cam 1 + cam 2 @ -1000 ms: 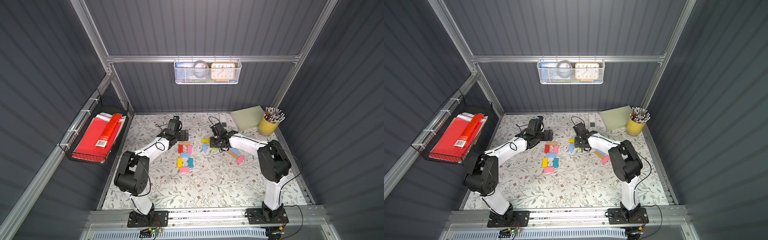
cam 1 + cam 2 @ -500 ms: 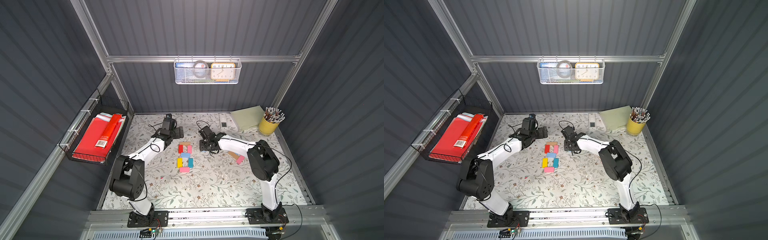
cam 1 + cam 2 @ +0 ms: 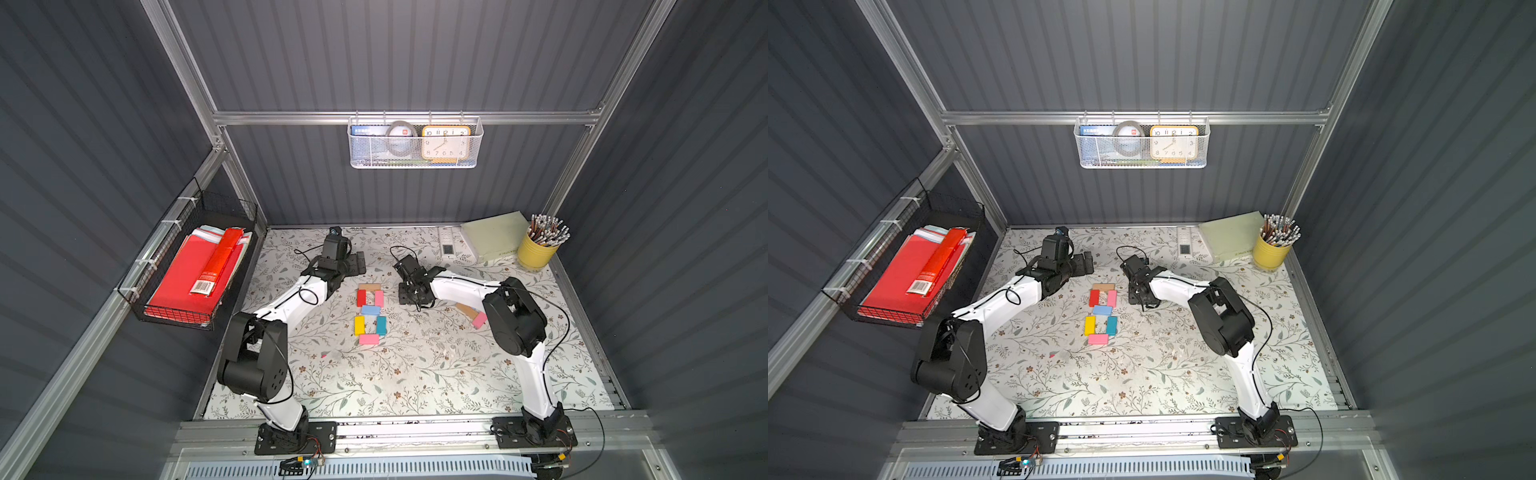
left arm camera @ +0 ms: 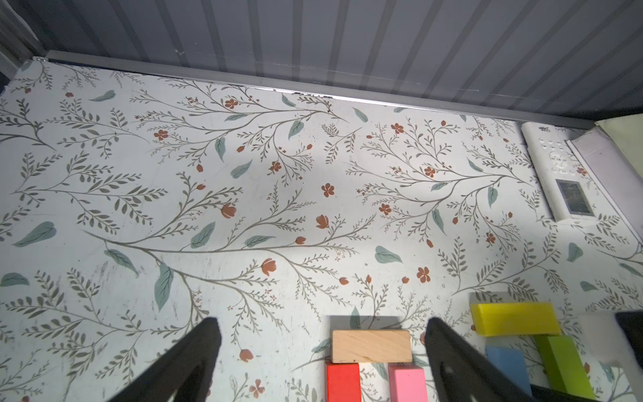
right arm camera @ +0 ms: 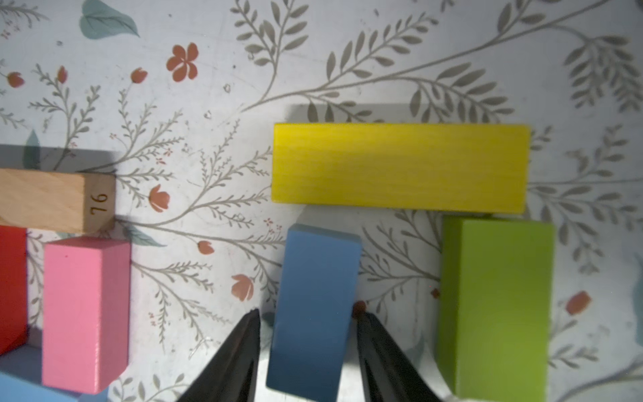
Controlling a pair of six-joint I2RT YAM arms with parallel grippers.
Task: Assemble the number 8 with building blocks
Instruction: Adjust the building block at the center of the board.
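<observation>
In both top views the number 8 lies flat mid-table: a tan block [image 3: 369, 286] [image 3: 1103, 286] on top, then red [image 3: 361, 297], pink [image 3: 379, 297], light blue [image 3: 370, 310], yellow [image 3: 359, 325], teal [image 3: 381, 325] and pink [image 3: 368, 339]. Just right of it my right gripper [image 3: 409, 296] [image 5: 309, 313] points down at loose building blocks. Its fingers straddle a blue block [image 5: 315, 306] with a thin gap on each side. A yellow block [image 5: 400, 167] and a green one [image 5: 495, 306] lie beside it. My left gripper [image 3: 354, 264] [image 4: 322, 330] stands wide open behind the tan block [image 4: 371, 346], holding nothing.
A loose tan block [image 3: 465, 309] and pink block [image 3: 479, 320] lie near the right arm's elbow. At the back right are a white remote [image 3: 447, 245], a pale green pad [image 3: 494, 241] and a yellow pencil cup [image 3: 538, 251]. A black wire basket [image 3: 137, 291] hangs on the left wall.
The right gripper has moved left and down over the loose yellow, blue and green blocks, and its jaws have narrowed round the blue one. The left gripper has drawn back a little towards the rear wall.
</observation>
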